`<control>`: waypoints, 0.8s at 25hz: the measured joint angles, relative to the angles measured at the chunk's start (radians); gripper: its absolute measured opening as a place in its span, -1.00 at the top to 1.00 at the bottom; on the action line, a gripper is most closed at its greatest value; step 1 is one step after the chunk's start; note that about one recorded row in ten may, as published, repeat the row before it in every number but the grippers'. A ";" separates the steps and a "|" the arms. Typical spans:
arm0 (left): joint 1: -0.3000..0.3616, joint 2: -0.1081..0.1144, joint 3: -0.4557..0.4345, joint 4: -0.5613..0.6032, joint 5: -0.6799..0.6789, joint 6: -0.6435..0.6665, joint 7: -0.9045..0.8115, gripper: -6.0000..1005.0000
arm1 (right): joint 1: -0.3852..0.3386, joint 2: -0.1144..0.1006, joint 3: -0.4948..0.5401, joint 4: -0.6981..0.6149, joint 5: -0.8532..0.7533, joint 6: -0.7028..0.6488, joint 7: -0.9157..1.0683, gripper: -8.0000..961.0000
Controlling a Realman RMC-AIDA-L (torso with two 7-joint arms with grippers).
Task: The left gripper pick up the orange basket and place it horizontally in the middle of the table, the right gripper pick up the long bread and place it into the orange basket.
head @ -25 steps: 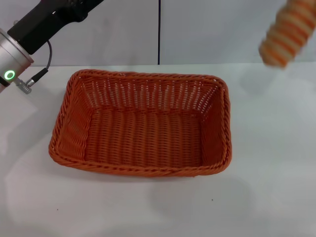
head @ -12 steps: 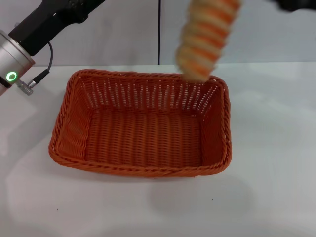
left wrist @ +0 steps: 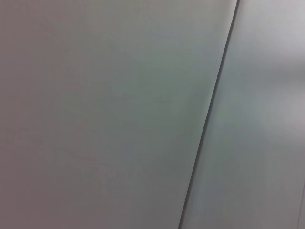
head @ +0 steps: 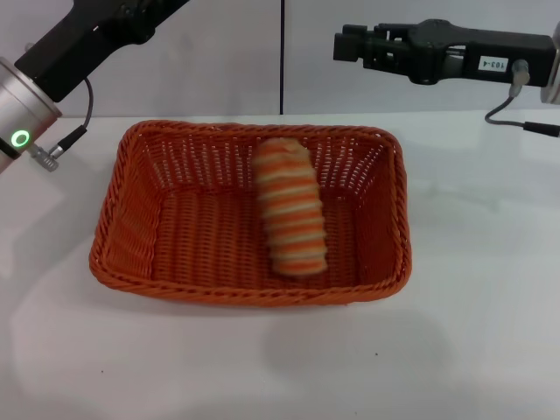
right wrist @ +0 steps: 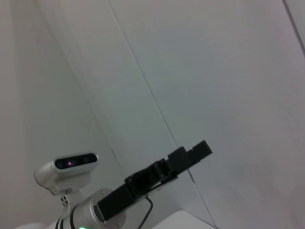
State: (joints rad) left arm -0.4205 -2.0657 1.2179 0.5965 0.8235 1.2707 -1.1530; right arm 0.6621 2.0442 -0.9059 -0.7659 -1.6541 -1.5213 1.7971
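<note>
The orange basket lies lengthwise across the middle of the white table. Inside it, right of centre, the long bread rests on the floor with one end leaning toward the far wall. My right gripper hovers high above the basket's far right corner, pointing left, nearly closed and holding nothing. The left arm, with its silver segment and green ring light, is raised at the far left, clear of the basket. The left gripper shows far off in the right wrist view, raised in front of the wall.
A wall with a dark vertical seam stands behind the table. A cable trails from the right arm at the right edge. White tabletop surrounds the basket on all sides. The left wrist view shows only wall.
The bread swept leftward through the air from the upper right, left the right gripper and now lies in the basket. The right gripper has come into view. The left arm has stayed put.
</note>
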 joint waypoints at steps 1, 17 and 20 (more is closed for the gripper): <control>-0.001 0.000 0.000 0.000 0.000 0.000 0.000 -0.61 | 0.000 0.000 0.000 0.000 0.000 0.000 0.000 0.75; 0.002 -0.005 0.004 -0.121 -0.189 0.098 0.204 -0.61 | -0.271 0.019 0.219 -0.047 0.225 -0.079 -0.323 -0.46; -0.007 -0.006 0.009 -0.221 -0.297 0.179 0.324 -0.61 | -0.371 0.030 0.346 0.028 0.399 -0.094 -0.501 -0.46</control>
State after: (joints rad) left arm -0.4280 -2.0714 1.2269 0.3757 0.5269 1.4497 -0.8288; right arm 0.2915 2.0739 -0.5603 -0.7382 -1.2555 -1.6150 1.2960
